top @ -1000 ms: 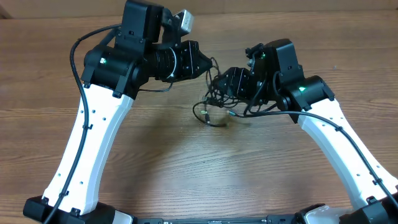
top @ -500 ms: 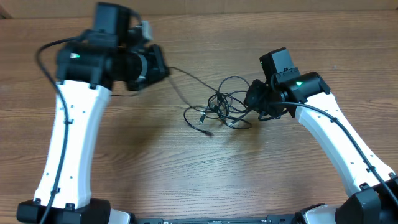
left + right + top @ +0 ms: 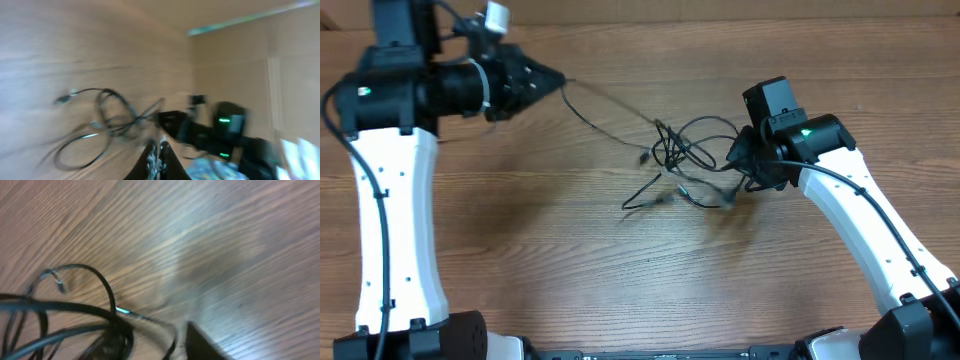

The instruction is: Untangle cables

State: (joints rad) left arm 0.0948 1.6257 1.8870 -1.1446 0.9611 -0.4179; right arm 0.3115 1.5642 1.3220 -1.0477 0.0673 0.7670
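The cables [image 3: 685, 150] are a loose tangle of thin black loops at the table's middle. My left gripper [image 3: 552, 80] is at the upper left, shut on one cable strand [image 3: 610, 108] that runs taut from its tip to the tangle. My right gripper [image 3: 735, 165] is partly open at the tangle's right side. A loose plug end [image 3: 638, 200] trails to the lower left. The blurred left wrist view shows the shut fingers [image 3: 157, 157] and the tangle [image 3: 107, 122] ahead. The right wrist view shows cable loops [image 3: 75, 307] beside one dark finger [image 3: 200, 345].
The wooden table [image 3: 620, 280] spreads in front of the tangle. My right arm's black wrist [image 3: 225, 135] shows behind the tangle in the left wrist view. Thick black arm cables [image 3: 880, 215] run along both white arms.
My left gripper has moved far left and back, pulling one strand out taut from the tangle. The tangle has loosened and spread. My right gripper has stayed at the tangle's right side.
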